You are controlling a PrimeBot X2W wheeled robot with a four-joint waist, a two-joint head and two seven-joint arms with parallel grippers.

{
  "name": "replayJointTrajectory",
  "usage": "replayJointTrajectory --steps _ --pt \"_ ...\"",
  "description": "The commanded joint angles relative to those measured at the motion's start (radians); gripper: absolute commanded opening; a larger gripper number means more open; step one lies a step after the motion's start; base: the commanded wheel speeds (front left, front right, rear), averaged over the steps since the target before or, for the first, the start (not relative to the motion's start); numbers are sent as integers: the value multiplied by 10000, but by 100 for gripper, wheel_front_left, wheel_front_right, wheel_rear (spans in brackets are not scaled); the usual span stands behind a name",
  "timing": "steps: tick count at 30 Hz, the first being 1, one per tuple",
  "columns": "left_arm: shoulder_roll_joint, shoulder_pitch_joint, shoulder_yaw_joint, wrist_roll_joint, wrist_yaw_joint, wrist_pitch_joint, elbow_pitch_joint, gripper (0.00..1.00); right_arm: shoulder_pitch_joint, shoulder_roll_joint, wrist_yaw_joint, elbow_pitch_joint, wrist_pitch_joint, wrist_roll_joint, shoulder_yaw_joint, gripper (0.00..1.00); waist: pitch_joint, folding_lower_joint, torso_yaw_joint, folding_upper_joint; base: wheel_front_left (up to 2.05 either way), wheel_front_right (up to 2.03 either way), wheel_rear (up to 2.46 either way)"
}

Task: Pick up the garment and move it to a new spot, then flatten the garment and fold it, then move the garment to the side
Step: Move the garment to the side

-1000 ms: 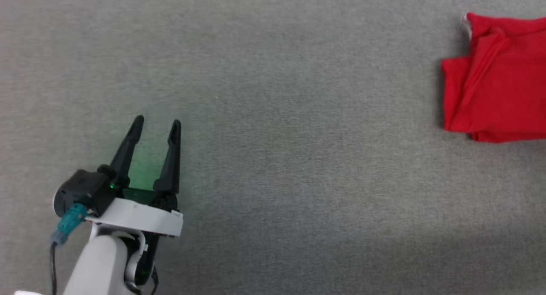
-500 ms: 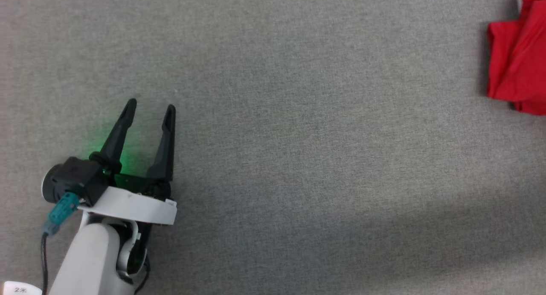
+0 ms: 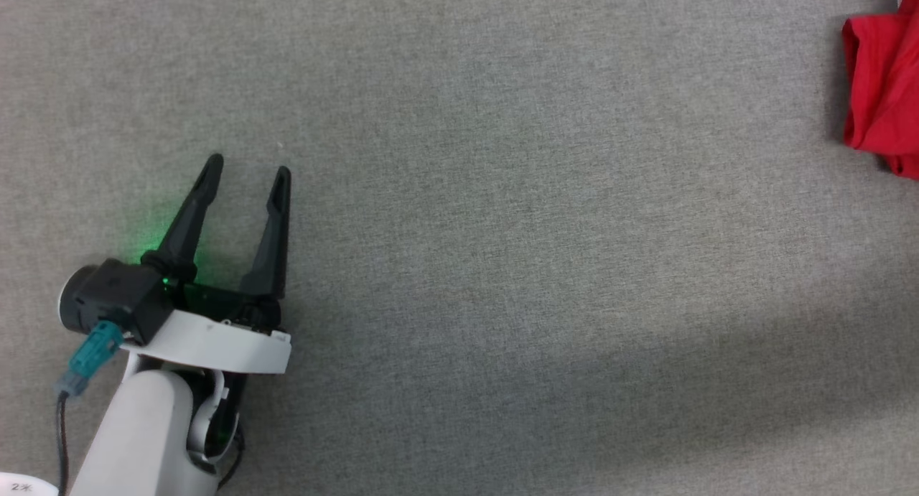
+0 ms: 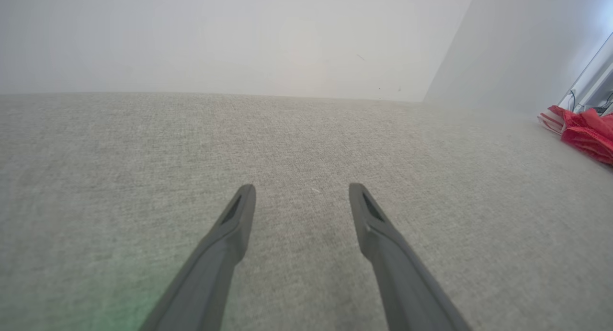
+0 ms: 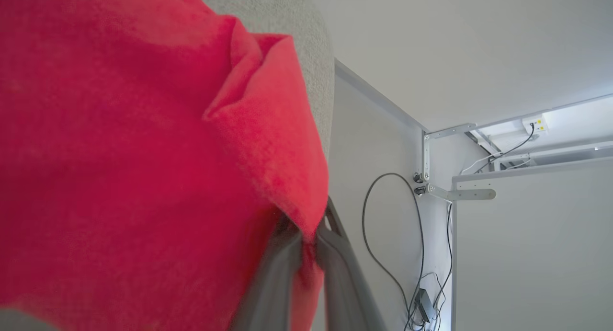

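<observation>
Hovering over the grey bench (image 3: 502, 266) at the lower left of the head view, the left hand (image 3: 248, 166) is being held with its fingers spread, nothing between them. At the far right edge, the shirt (image 3: 879, 87) is being pinched at a red fold by the right hand (image 5: 309, 230), whose fingers are pressed on the cloth.

I see my left gripper (image 3: 249, 166) at the lower left of the frame, its two dark fingers (image 3: 188, 216) spread apart above the grey fabric surface (image 3: 517, 252), a green glow (image 3: 147, 241) beside them. The red garment (image 3: 887, 80) lies at the upper right edge, cut off.
</observation>
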Motion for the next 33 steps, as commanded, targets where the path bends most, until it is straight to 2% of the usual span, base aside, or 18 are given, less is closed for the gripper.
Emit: replayJointTrajectory --steps 1,3,4,5,7,8,9,10,22,33 --pt "-30 -204 -30 50 -26 15 249 100 -187 149 -16 176 -91 24 51 0 18 0 -49 0 0 0 0" --pt "-10 -247 -51 52 -26 15 270 100 -251 281 -16 441 -158 79 93 0 23 0 -95 0 0 0 0" --pt "-5 -264 -59 48 -26 15 280 100 -301 356 -16 559 -193 102 119 3 20 0 -120 0 0 0 0" --pt "7 -274 -69 46 -26 15 289 100 -364 434 -16 654 -245 95 162 10 16 0 -149 0 0 0 0" --pt "31 -269 -83 43 -26 15 311 100 -430 589 -16 833 -323 102 223 39 -4 0 -217 0 0 0 0" --pt "47 -260 -79 36 -26 15 322 100 -484 684 -16 913 -365 129 248 46 -21 0 -255 0 0 0 0" --pt "62 -241 -72 34 -26 15 334 100 -536 775 -16 982 -425 113 292 76 -47 0 -300 0 0 0 0" --pt "72 -222 -67 23 -26 15 347 100 -589 849 -16 1050 -455 80 343 100 -74 0 -341 0 0 0 0" --pt "74 18 -107 -122 -28 12 386 100 -831 1399 -16 1552 -1009 223 555 100 -637 0 -553 0 0 0 0" --pt "-173 752 289 -193 -11 12 483 100 -353 1684 -16 762 -1902 755 727 100 -1929 0 -231 0 0 0 0"
